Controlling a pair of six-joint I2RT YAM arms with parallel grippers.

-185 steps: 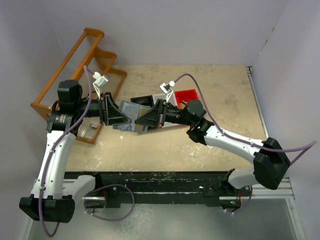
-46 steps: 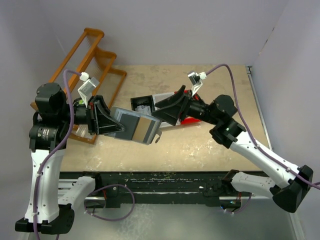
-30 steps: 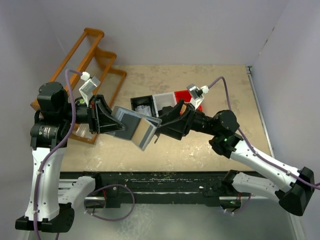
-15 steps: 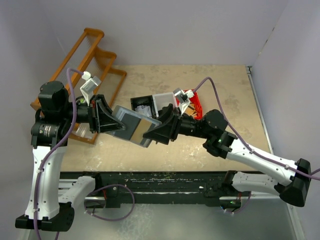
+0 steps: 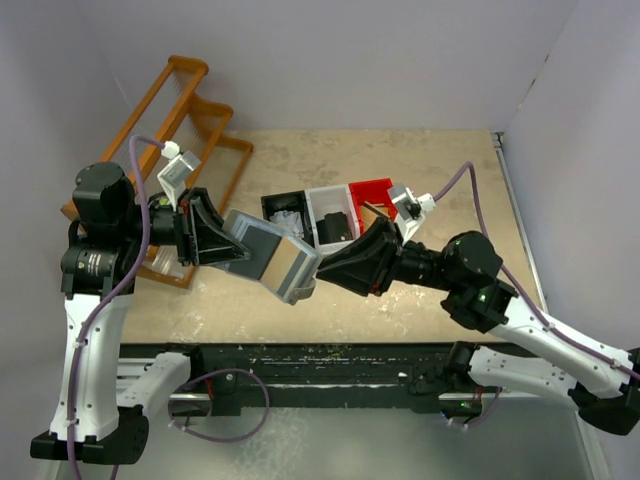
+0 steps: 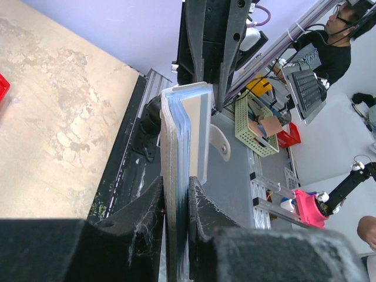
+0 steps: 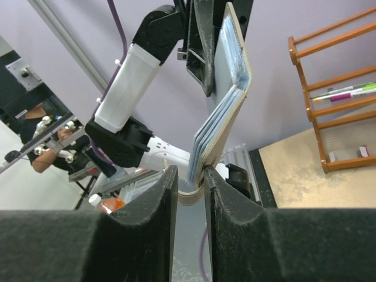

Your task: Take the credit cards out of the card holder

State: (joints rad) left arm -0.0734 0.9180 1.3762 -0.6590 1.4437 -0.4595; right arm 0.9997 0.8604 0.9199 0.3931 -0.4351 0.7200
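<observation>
Pinching one end of the card holder (image 5: pixel 272 255), the left claw (image 5: pixel 232 246) is clamped narrow on it. Its wrist view shows the two black fingers (image 6: pixel 141 211) pressed against either face of the case, seen edge-on. Opposite it, the right claw (image 5: pixel 322 268) is partly open just off the other end of the same holder, its fingers (image 7: pixel 158 205) not gripping it. Between the two claws the holder hangs in the air above the desk (image 5: pixel 420 170), left of the middle of the overhead frame, tilted with a paler face turned up toward the camera. From the right wrist view it stands partly open in a narrow V, and the credit cards (image 7: pixel 210 128) show as a stack of thin pale bluish edges tucked inside it. Beyond the holder, near the frame's centre, a black bin (image 5: pixel 285 210), a white bin (image 5: pixel 322 205) and a red bin (image 5: pixel 375 190) sit side by side on the desk. An orange wooden rack (image 5: pixel 150 120) lies at the upper left.
</observation>
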